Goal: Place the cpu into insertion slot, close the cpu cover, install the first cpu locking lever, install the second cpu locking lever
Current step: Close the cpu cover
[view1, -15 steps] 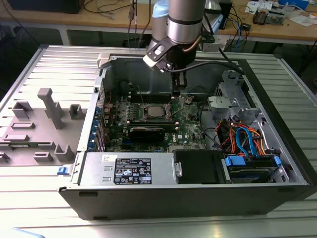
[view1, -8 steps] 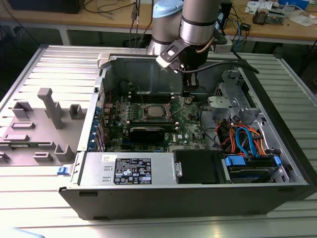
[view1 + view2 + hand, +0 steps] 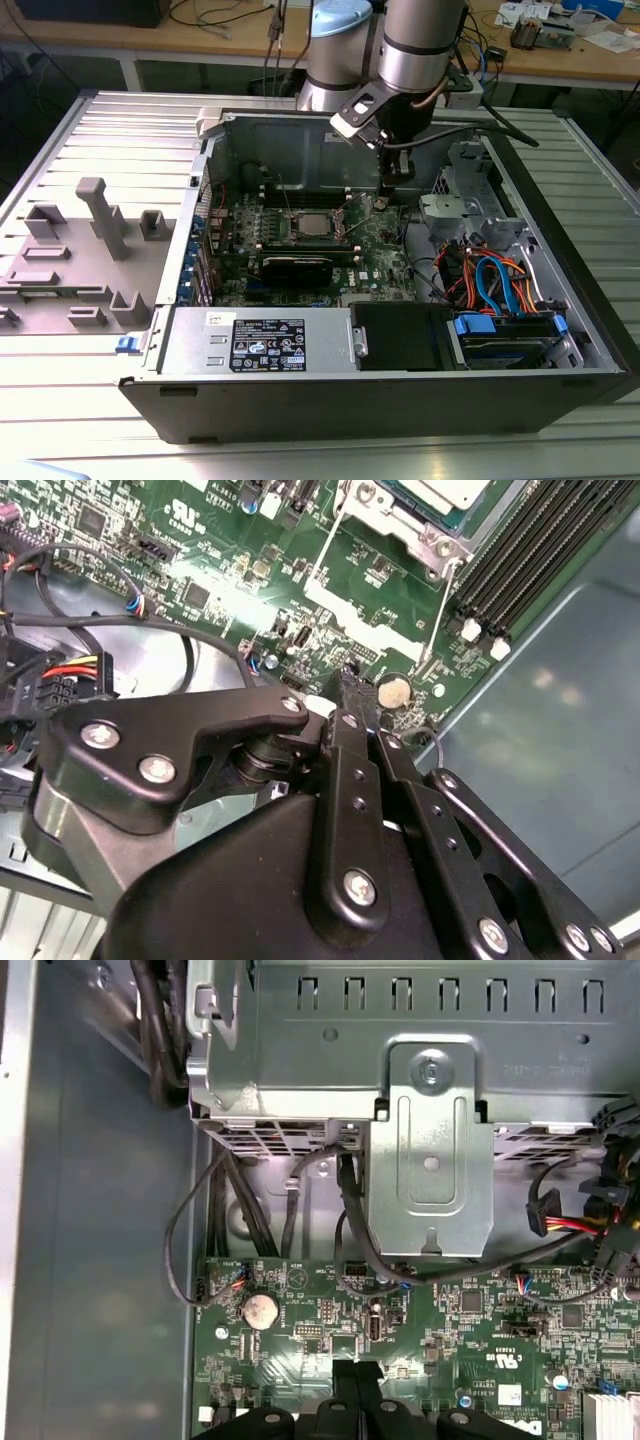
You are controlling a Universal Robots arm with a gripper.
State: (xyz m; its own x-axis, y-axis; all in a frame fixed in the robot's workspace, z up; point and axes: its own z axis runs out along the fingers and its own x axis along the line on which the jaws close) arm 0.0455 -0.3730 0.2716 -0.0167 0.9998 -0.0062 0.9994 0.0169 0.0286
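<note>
While tool [image 3: 386,203] hangs fingers pressed together, pinching nothing, near green board's [image 3: 440,1345] edge by coin cell [image 3: 261,1309], cpu [image 3: 305,226] sits mid-board in insertion slot [image 3: 282,230], well apart, toward exterior view's left.

The open computer case [image 3: 300,405] lies on the table [image 3: 60,420]. Inside it, the cpu [image 3: 306,226] sits in the insertion slot [image 3: 284,236] on the circuit board [image 3: 385,260]. The hand [image 3: 393,195] hangs over the board, to the exterior view's right of the slot, near the coin battery [image 3: 393,691]
</note>
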